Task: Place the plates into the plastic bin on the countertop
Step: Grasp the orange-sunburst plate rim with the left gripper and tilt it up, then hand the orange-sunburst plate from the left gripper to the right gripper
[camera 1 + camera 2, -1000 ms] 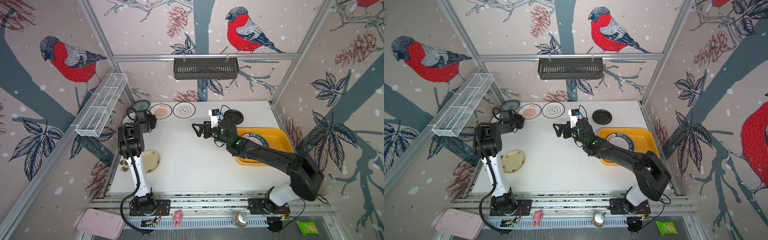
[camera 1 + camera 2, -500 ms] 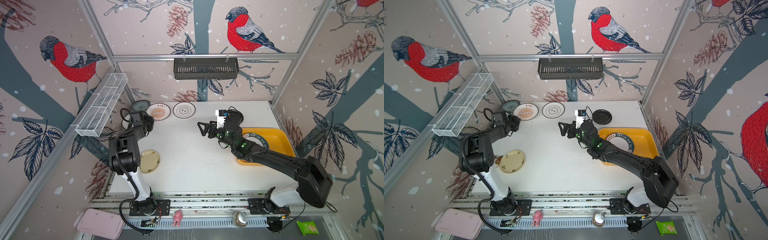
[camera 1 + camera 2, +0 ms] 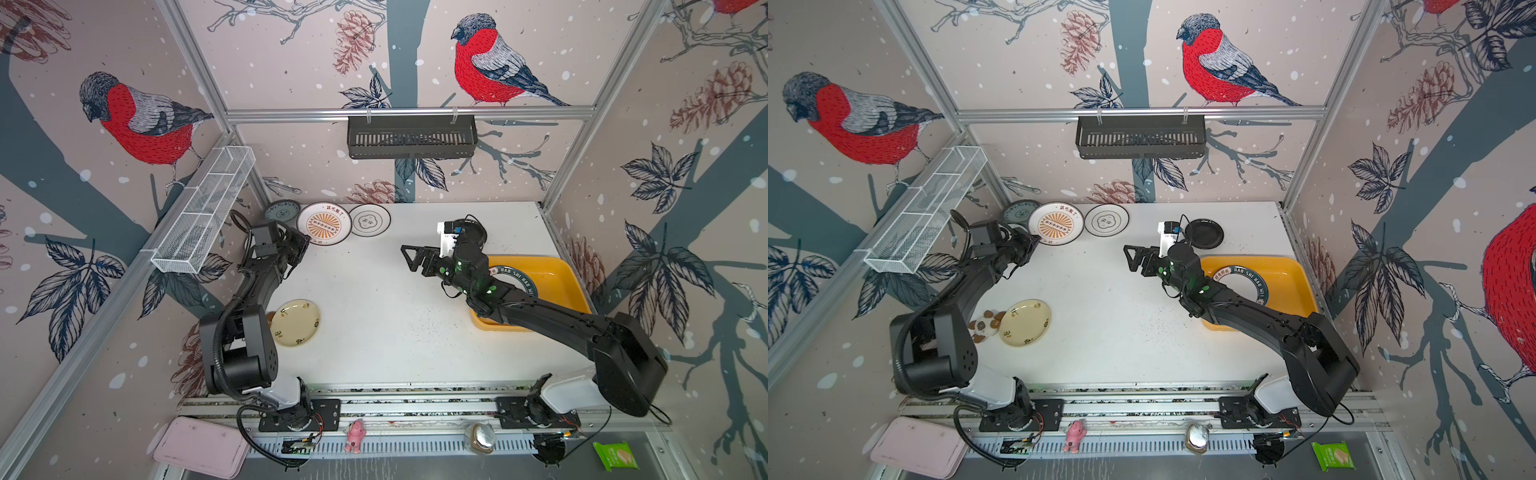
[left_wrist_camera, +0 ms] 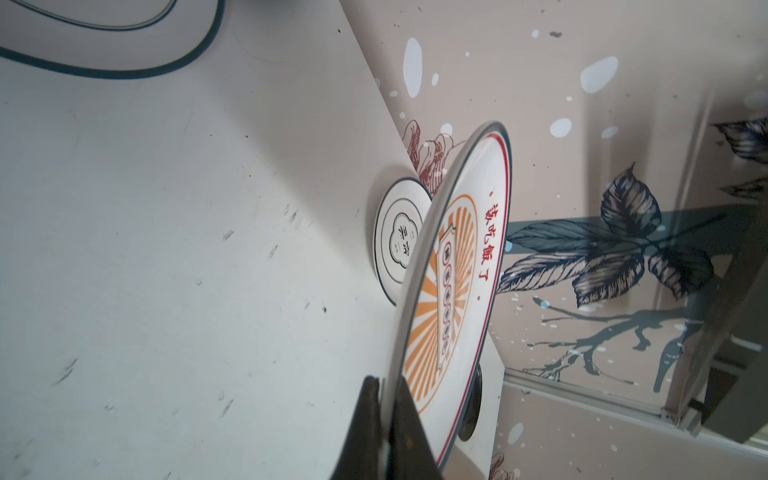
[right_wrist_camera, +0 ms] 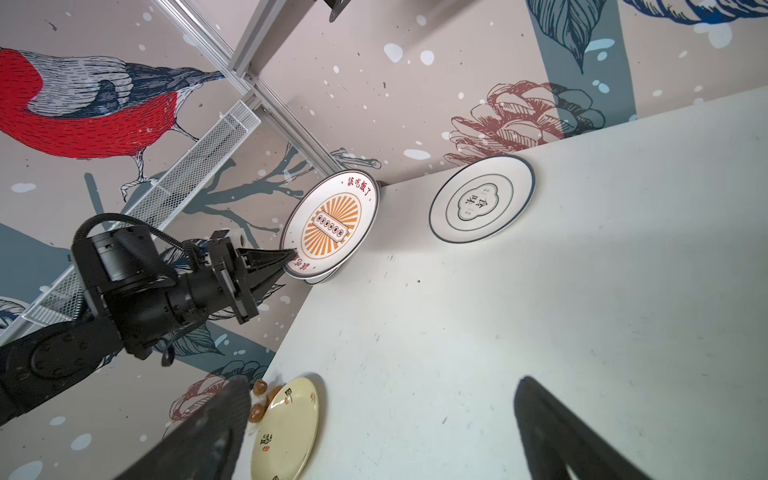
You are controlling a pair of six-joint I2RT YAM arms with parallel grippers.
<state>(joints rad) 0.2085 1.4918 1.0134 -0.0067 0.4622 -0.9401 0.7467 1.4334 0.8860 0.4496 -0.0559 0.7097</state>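
Left arm lifts the sunburst plate (image 4: 453, 291) at the far-left corner.
Nearest, the cream plate (image 3: 296, 323) lies flat on the countertop (image 3: 374, 332). At right, the plastic bin (image 3: 557, 278) holds one lettered plate (image 3: 1250, 272). The right gripper (image 3: 408, 258) hovers mid-table, fingers apart and empty. The left gripper (image 4: 384, 399), arm stretched far and wrist rolled, pinches the tilted sunburst rim. Next: clear the flower plate (image 3: 369, 220), then level it toward the bin.

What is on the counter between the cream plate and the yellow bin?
Only bare countertop with dark crumbs between cream plate and yellow bin, in both top views.
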